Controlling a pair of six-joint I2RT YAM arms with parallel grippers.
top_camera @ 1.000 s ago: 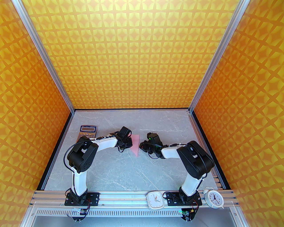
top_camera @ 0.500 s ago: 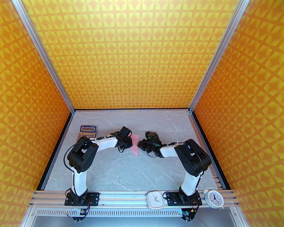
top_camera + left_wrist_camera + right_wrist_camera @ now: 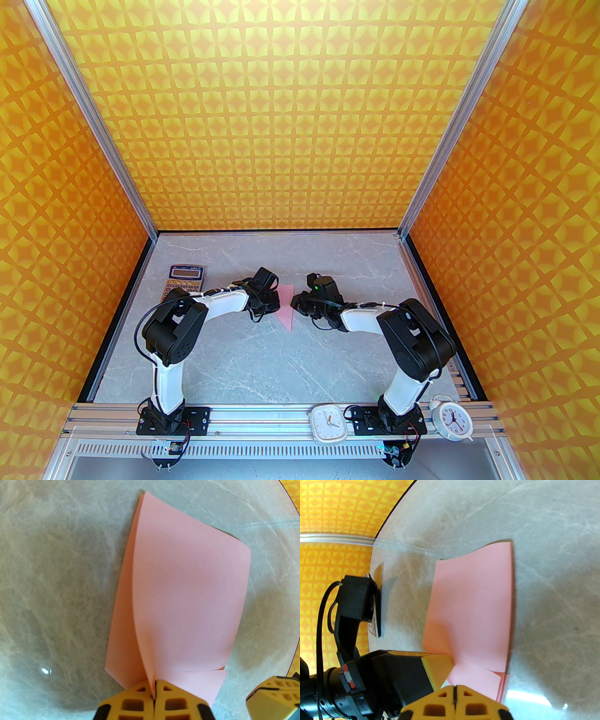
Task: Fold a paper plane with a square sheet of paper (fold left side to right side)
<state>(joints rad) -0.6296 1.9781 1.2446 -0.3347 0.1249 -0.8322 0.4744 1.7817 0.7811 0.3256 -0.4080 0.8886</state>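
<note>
The left gripper point(image 3: 275, 303) and the right gripper point(image 3: 295, 304) face each other tip to tip over the grey marbled tabletop point(image 3: 262, 365). The thin pale-pink paper sheet point(image 3: 287, 315) lies between them, its narrow end pointing toward the arm bases. To the left of the left gripper, well apart from the sheet, lies an orange-keyed calculator point(image 3: 184, 280). Nearer than both grippers, bare tabletop runs wide to the front rail, where a square white clock point(image 3: 329, 424) and a round white alarm clock point(image 3: 451, 420) stand.

From the left wrist, the left gripper's yellow fingers point(image 3: 131, 702) are pressed together on the sheet's raised upper layer, which bows up off the lower one. The lower layer's edge shows as a strip left of the fingers. To their right, a yellow finger point(image 3: 269, 696) of the right gripper stands just beside the sheet's near corner, with a sliver of table between. Bare table rings every edge.

From the right wrist, the right gripper's fingers point(image 3: 431, 706) are pressed together with nothing seen between them. The sheet lies just ahead, its long straight edge on the right, with open table beyond. From the left, the left gripper's finger point(image 3: 438, 667) meets the puckered paper.
</note>
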